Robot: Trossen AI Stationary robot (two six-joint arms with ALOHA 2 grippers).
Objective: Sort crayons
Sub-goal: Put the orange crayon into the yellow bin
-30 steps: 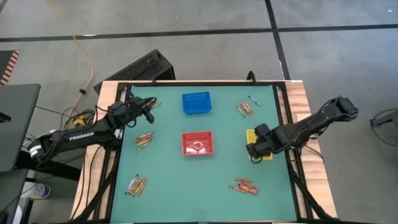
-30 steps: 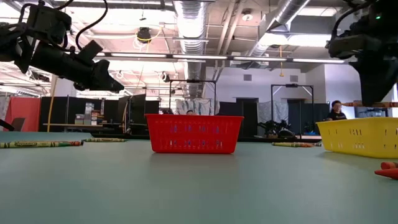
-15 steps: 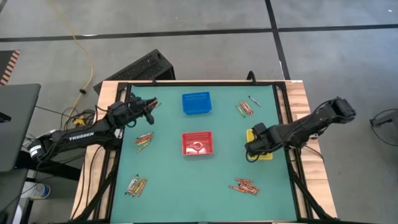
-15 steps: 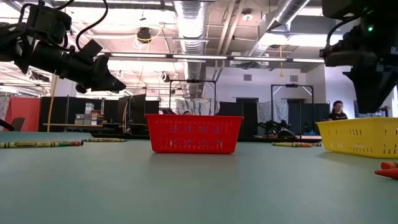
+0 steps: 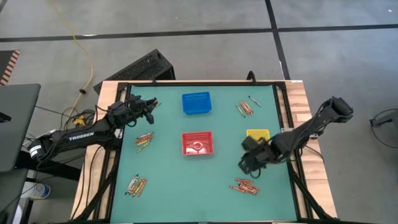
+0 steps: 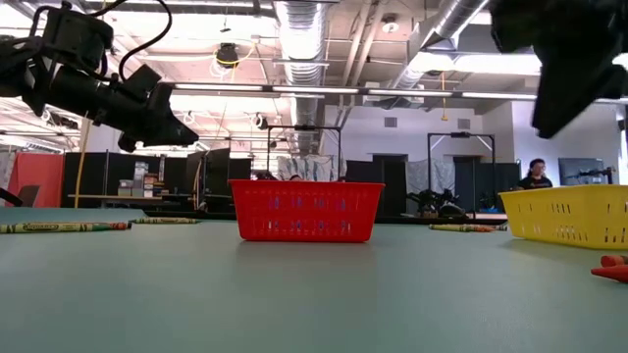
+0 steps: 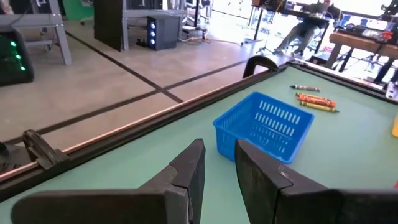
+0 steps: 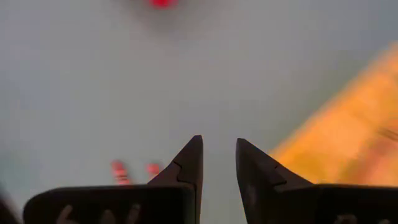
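Crayons lie in small heaps on the green mat: one at the left [image 5: 144,138], one at the near left [image 5: 135,185], one at the far right [image 5: 244,109] and one at the near right [image 5: 244,185]. My right gripper [image 5: 244,167] hangs open above the mat just beyond the near-right heap, which shows blurred past its fingers [image 8: 118,171]; nothing is between them. My left gripper [image 5: 151,104] is up at the far left, level and open [image 7: 217,146], facing the blue basket [image 7: 264,124], with nothing in it.
Three small mesh baskets stand on the mat: blue [image 5: 196,103] at the far middle, red [image 5: 198,143] in the centre, yellow [image 5: 258,135] at the right, just beyond my right arm. A dark raised frame [image 5: 283,118] rims the table. A person sits in the room behind [image 6: 531,175].
My right gripper has left its place over the yellow basket and swung toward the table's near edge and a little left, toward the near-right crayon heap, turning as it went; only the far part of the basket now shows. My left gripper stayed in place and rolled slightly.
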